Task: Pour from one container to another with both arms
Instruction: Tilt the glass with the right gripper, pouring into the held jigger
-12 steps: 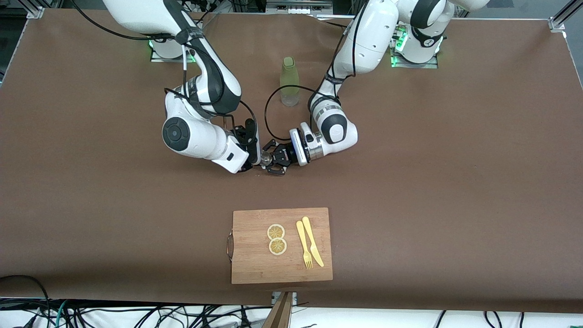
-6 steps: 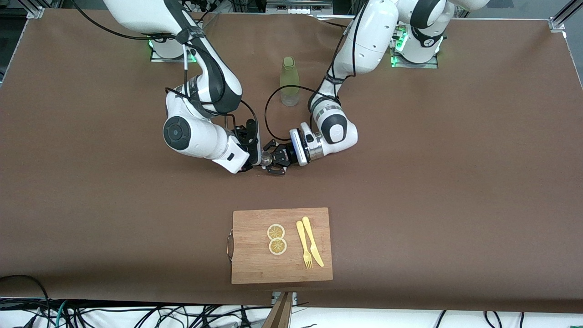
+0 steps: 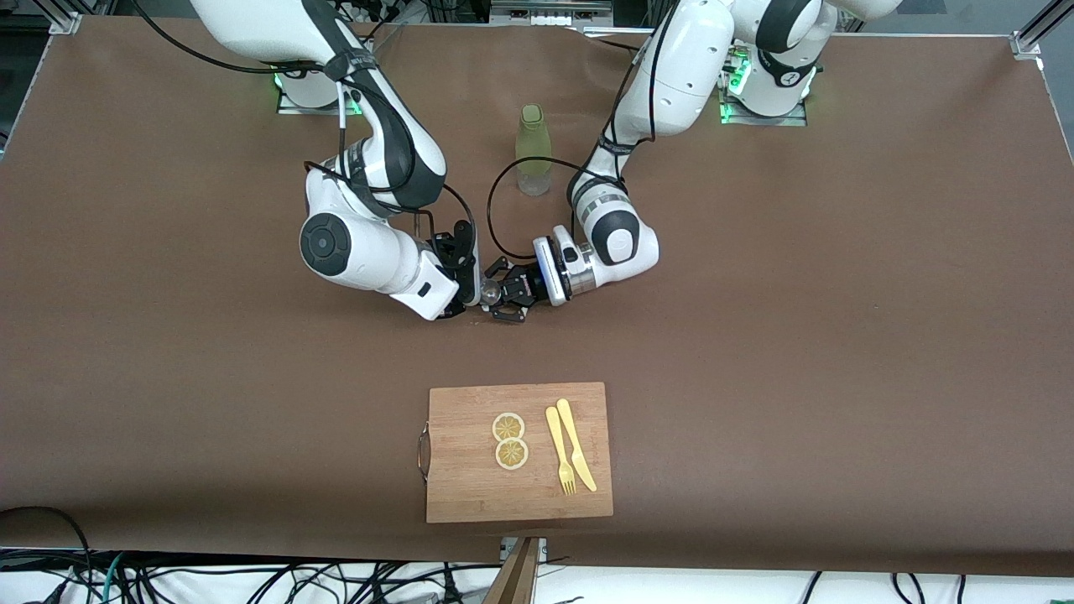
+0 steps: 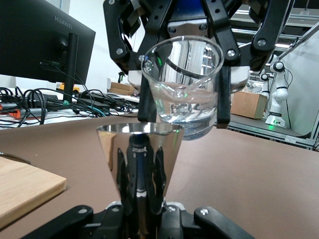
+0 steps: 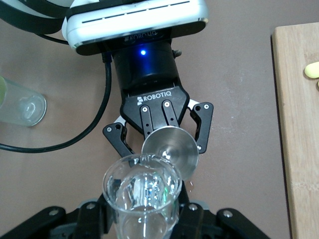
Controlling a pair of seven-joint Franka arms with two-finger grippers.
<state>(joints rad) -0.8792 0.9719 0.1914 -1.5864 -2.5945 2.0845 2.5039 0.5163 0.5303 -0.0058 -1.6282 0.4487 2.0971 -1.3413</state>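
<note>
Left wrist view: glass (image 4: 182,94) tilted, rim over upright jigger (image 4: 139,154).

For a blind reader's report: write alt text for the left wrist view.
A small clear glass holding a little water, gripped by the right pincer, hangs tilted just above the rim of a steel jigger held by the left pincer. Brown table; a wooden board's corner at the edge.

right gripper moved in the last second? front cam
No. Against the green bottle, the right arm's elbow stayed in place; the right gripper, holding the glass over the jigger, kept still.
</note>
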